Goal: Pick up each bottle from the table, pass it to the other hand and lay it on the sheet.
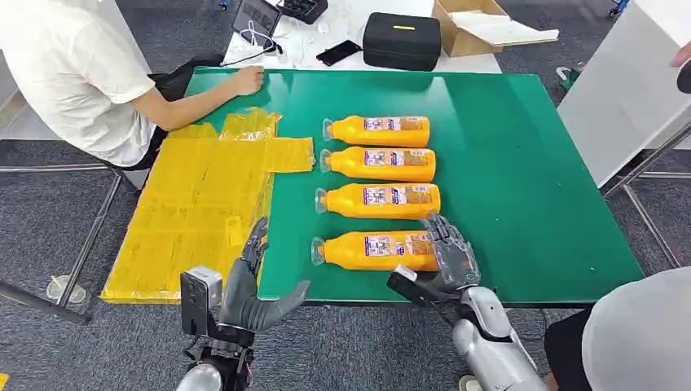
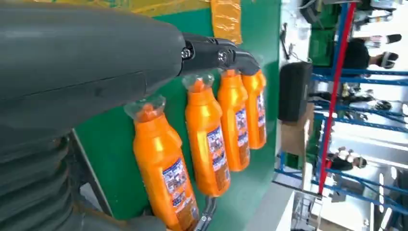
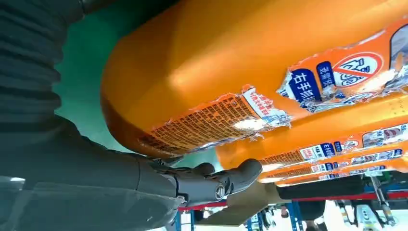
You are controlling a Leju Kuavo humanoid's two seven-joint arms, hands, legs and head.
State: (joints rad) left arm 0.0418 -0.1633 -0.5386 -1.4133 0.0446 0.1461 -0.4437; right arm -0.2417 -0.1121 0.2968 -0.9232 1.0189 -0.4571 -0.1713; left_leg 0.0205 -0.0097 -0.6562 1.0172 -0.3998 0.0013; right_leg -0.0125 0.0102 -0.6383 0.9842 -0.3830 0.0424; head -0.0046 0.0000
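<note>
The yellow sheet point(image 1: 195, 204) at nine o'clock on the desk point(image 1: 521, 163) holds no bottle, so nothing is done yet. The left hand point(image 1: 253, 285) waits released at seven. Four orange bottles point(image 1: 379, 167) lie mid-desk; the right hand point(image 1: 448, 248) reaches over the nearest bottle point(image 1: 367, 250), grasp unclear

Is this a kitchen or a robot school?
More likely a robot test lab or workshop. Identical orange bottles lie in a neat row on a green table, blue shelving racks stand behind, and a tablet and cables sit nearby.
</note>
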